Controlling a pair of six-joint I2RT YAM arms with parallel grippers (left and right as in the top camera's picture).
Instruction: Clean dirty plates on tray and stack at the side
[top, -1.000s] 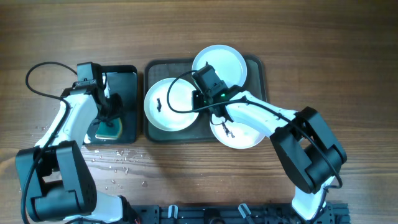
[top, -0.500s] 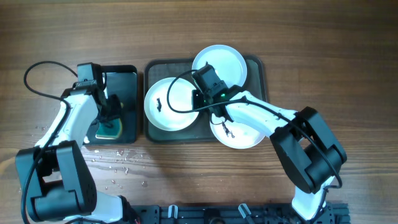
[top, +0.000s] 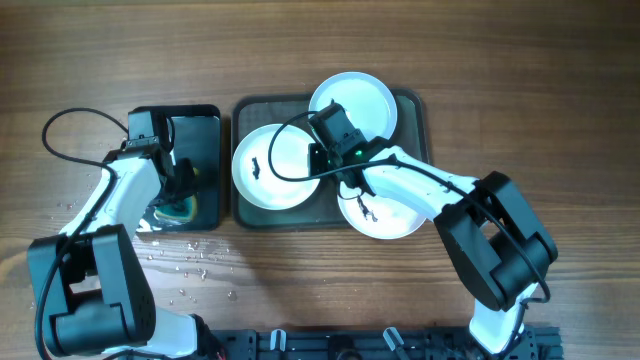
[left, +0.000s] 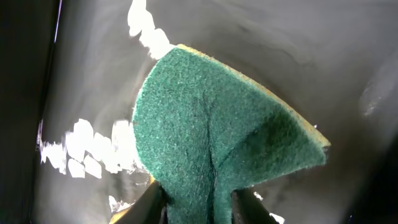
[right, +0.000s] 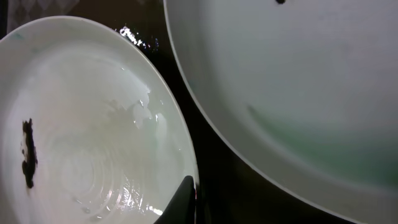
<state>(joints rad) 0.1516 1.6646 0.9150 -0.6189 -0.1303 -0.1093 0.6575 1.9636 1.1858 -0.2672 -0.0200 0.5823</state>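
Nothing on the table (top: 520, 60) is finished, as far as I can judge. No plate stands at the side. All three are on the tray (top: 246, 106), which sits in the middle of the table with its long axis running left to right.

To its left, just beside it, is the narrower black tray (top: 207, 116), with its long axis running near to far. That is where my left hand (top: 180, 182) is working.

The plates are round, so they have no long axis, and they lie flat, face up. The far plate (top: 362, 98) is at the tray's far right. The left plate (top: 272, 182) fills the left half. The near plate (top: 392, 218) is at the near right, its edge reaching the tray's near rim. The left and near plates each show a dark smudge, and my right wrist view catches a small dark spot on the far one too. So all the wiping and stacking is left to do.

My left hand is closed on the green sponge (left: 211, 124), which is folded between the fingers (left: 153, 200) over the wet black tray. My right hand (top: 328, 158) hangs low between the left and far plates. One fingertip shows clearly there, at the left plate's rim, and that hand is shut.

Water drops (top: 190, 262) lie on the table near the black tray.
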